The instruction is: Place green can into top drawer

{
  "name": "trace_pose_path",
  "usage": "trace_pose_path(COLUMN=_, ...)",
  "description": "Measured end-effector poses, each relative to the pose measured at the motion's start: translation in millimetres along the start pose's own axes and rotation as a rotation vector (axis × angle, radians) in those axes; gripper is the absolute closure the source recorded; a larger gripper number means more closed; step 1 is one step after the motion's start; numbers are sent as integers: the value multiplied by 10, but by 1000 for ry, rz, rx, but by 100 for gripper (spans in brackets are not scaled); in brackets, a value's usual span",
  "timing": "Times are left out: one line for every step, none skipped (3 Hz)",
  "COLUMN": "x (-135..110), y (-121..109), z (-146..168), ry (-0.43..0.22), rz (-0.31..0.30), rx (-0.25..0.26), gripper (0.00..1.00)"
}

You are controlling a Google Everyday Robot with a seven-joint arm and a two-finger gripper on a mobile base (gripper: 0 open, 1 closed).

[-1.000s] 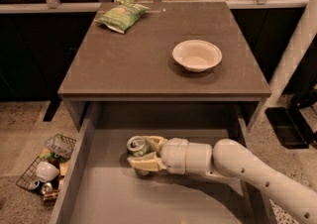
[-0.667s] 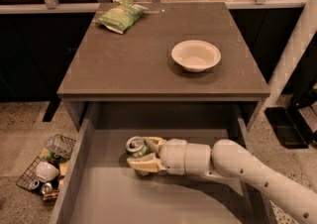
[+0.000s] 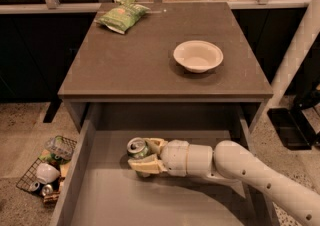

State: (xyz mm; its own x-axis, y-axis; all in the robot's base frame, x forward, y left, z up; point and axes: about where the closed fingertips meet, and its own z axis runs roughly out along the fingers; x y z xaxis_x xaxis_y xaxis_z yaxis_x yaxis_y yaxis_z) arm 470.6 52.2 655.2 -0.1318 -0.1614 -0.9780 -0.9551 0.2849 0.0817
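The green can (image 3: 136,148), with a silver top, sits low inside the open top drawer (image 3: 100,195), near its back middle. My gripper (image 3: 143,156) reaches in from the right on a white arm (image 3: 240,167). Its two cream fingers (image 3: 144,166) are opening around the can, behind and in front, with the can upright between them at the drawer's grey bottom. The drawer is pulled out under the table's front edge.
On the brown table (image 3: 125,65) stand a white bowl (image 3: 198,55) at the right and a green chip bag (image 3: 121,16) at the back left. A wire basket (image 3: 46,170) with small cans and a cup lies on the floor left of the drawer.
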Motion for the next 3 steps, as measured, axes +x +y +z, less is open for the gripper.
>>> trace_pose_path(x=-3, y=10, z=12, ry=0, rz=-1, rx=-3, gripper=38)
trace_pose_path(x=-4, y=13, z=15, ry=0, rz=-1, rx=-4, gripper=14)
trace_pose_path(x=-7, y=23, z=28, ry=0, rz=-2, rx=-7, gripper=0)
